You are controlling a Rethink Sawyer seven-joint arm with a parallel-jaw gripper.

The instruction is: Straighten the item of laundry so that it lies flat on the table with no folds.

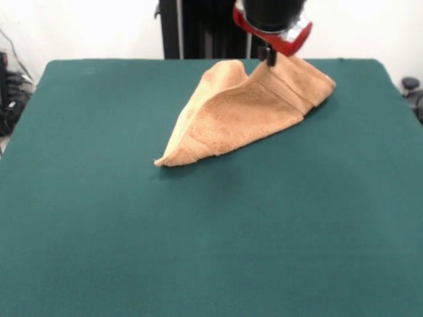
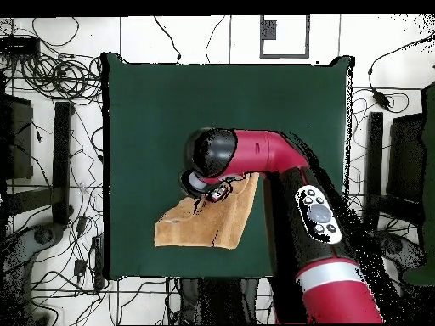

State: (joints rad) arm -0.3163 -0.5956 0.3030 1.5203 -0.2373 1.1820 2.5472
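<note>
Towel tented up under the gripper, near the robot's edge of the table.

The towel [image 1: 248, 112] peaks where the gripper [image 1: 270, 58] meets it, its low corner trailing toward the table [image 1: 198, 251] centre; jaws look pinched on the fabric, though you can't see them clearly. Draw the peak away from that low corner, keeping tension, then lower. Nothing else sits on the felt; only the arm [image 2: 289, 161] overhangs the towel.

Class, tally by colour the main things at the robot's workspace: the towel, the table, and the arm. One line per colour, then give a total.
Tan-orange: 1, the towel
Dark green: 1, the table
Red and black: 1, the arm
Total: 3
</note>
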